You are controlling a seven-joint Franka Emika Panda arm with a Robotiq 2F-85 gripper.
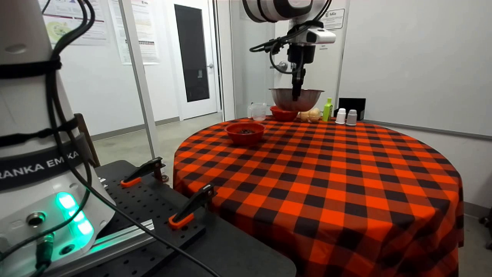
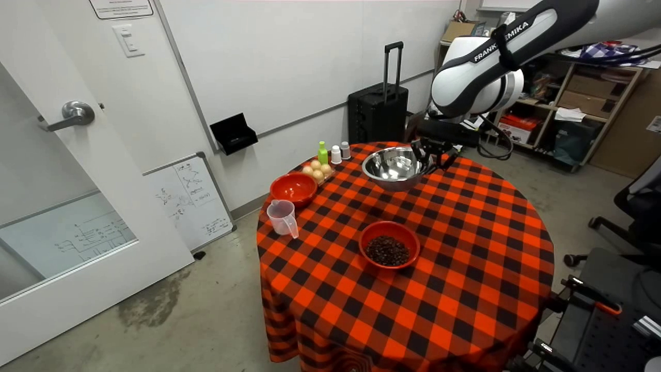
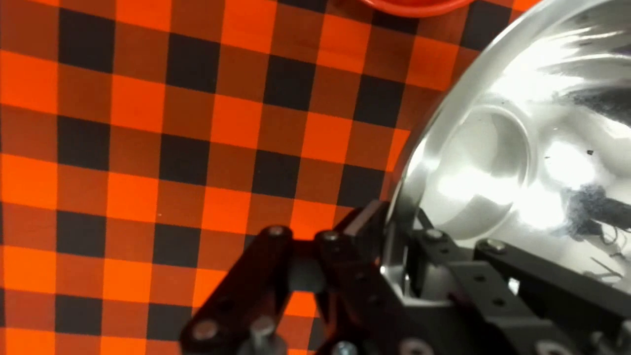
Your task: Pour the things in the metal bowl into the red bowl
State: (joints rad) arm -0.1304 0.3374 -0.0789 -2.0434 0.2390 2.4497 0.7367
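Note:
My gripper [image 1: 296,97] is shut on the rim of the shiny metal bowl [image 1: 280,100], one finger inside and one outside. The bowl hangs roughly level above the table. In an exterior view the metal bowl [image 2: 388,184] is beside my gripper [image 2: 427,156], and its visible inside looks bare. In the wrist view my jaws [image 3: 394,236] pinch the rim, and only small dark specks show inside the metal bowl [image 3: 493,148]. The red bowl [image 2: 390,228] stands on the table holding dark beans; it also shows [image 1: 246,139] below and left of the metal bowl.
An orange-red bowl [image 2: 289,187], a clear measuring cup [image 2: 282,217], eggs in a carton [image 2: 317,170], a green bottle [image 2: 323,153] and two small shakers [image 2: 336,154] stand along the table's far edge. A checked cloth [image 1: 326,173] covers the round table.

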